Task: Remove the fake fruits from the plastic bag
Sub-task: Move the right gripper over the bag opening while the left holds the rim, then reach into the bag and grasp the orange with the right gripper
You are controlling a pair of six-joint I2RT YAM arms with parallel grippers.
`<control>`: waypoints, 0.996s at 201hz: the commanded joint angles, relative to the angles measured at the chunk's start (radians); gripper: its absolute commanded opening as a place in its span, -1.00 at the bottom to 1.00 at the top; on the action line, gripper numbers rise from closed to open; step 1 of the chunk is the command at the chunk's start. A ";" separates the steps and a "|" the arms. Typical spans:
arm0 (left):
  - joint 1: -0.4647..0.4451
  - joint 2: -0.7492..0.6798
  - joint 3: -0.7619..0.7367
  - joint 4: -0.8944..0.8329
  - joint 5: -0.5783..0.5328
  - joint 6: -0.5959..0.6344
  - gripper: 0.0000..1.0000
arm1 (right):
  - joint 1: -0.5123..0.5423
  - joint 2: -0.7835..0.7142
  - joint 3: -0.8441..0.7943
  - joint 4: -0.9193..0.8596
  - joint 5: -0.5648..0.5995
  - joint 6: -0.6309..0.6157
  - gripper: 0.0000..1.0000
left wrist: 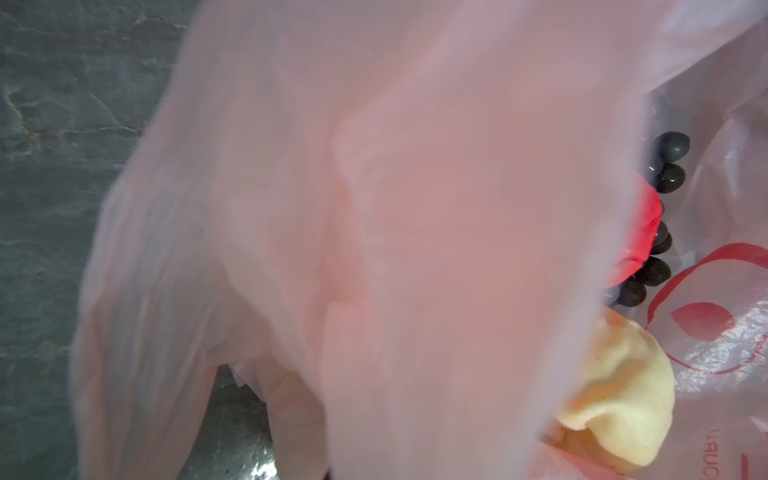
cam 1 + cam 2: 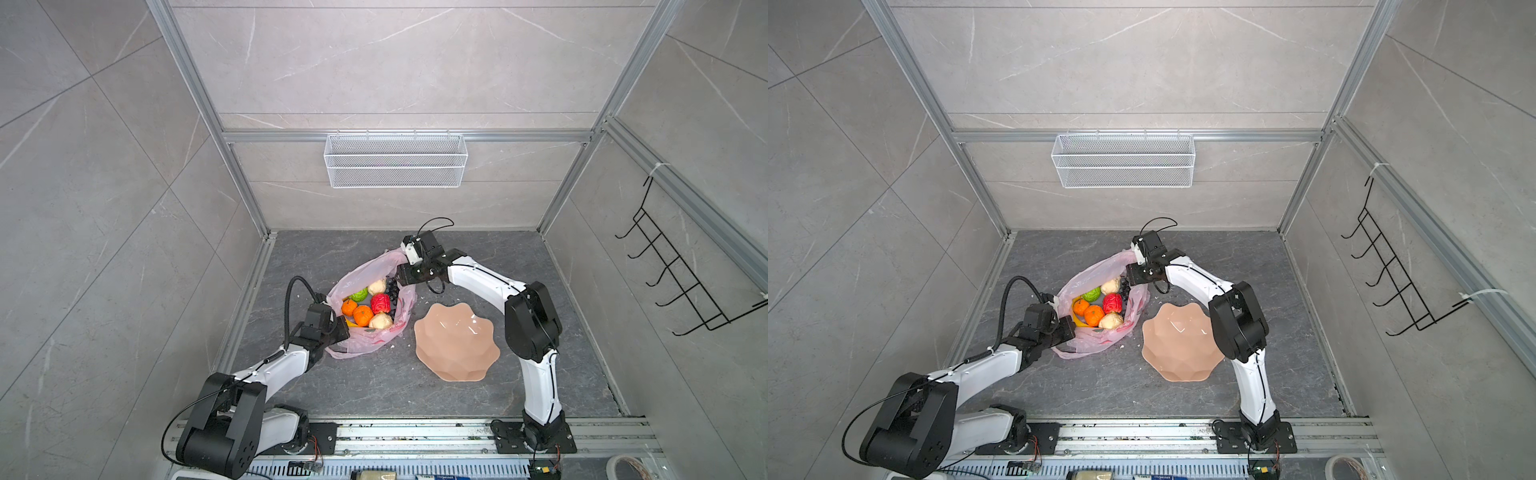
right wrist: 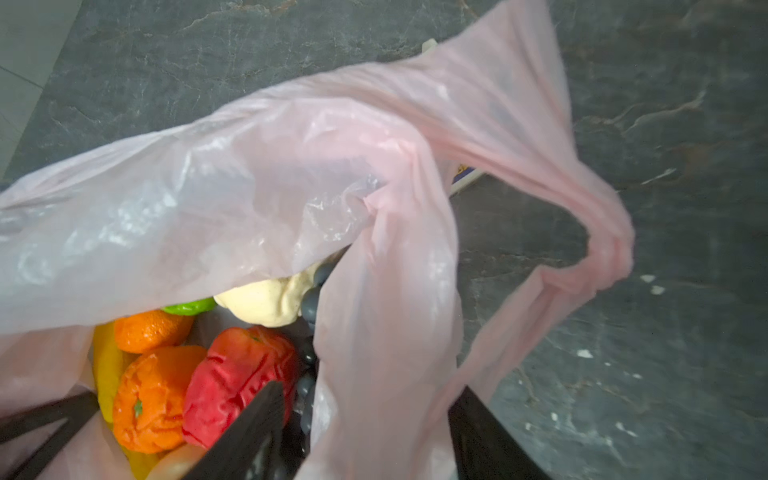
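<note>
A: Which way do the fake fruits point(image 2: 365, 311) lie from the free claw?

B: They all sit inside the plastic bag point(image 2: 363, 272), showing in its open mouth. The right gripper point(image 2: 400, 277) is at the bag's far rim. The pile lies inward from it, toward the left gripper point(image 2: 343, 328) at the opposite rim. Nearest its tips are the grape bunch point(image 2: 391, 291) and a beige fruit point(image 2: 377, 286), just inside that rim, with the red one point(image 2: 380, 303) next in.

A: And the claws themselves?

B: The right one's jaws stand well apart. In the right wrist view a fold of the bag's film hangs loose between them and a loop handle point(image 3: 611, 249) trails past, with nothing pinched that I can see. The left one is closed, and the bag's rim runs straight into it, so I judge it grips that rim and props the mouth open.

A: So the right arm should pick?

B: I'd say so, since it is empty and nearer the grapes. That fold of film is in its way, though.

A: Is there a long axis to mind?

B: The banana point(image 3: 106, 365) runs along the bag's wall on the left gripper's side, but the oranges point(image 3: 149, 399) cover most of it.

A: What can't you make out?

B: The left gripper's fingers, because film fills the left wrist view. The bag's upper flap hides most of the green fruit point(image 3: 189, 307). I cannot tell whether more lies under the pile. The peach plate point(image 2: 455, 340) lies just beside the bag.
</note>
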State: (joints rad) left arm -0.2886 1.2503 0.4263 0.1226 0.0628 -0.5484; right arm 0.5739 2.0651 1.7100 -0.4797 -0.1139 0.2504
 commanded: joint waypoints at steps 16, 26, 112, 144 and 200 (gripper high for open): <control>-0.004 0.017 0.030 0.064 0.026 0.059 -1.00 | 0.059 -0.153 -0.037 -0.098 0.165 0.091 0.56; -0.003 0.018 0.024 0.070 0.025 0.059 -1.00 | 0.093 -0.176 -0.042 -0.119 0.202 0.111 0.58; -0.003 -0.018 -0.050 0.149 0.006 0.030 -1.00 | 0.354 0.008 0.103 -0.165 0.136 0.290 0.51; -0.003 -0.042 -0.065 0.155 -0.004 0.030 -1.00 | 0.374 0.138 0.252 -0.230 0.136 0.277 0.48; -0.004 -0.046 -0.067 0.158 -0.003 0.027 -1.00 | 0.377 0.270 0.388 -0.317 0.207 0.269 0.45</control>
State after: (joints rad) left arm -0.2882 1.2247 0.3641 0.2405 0.0692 -0.5232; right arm 0.9470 2.2879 2.0361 -0.7303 0.0574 0.5102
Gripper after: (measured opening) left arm 0.046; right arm 0.727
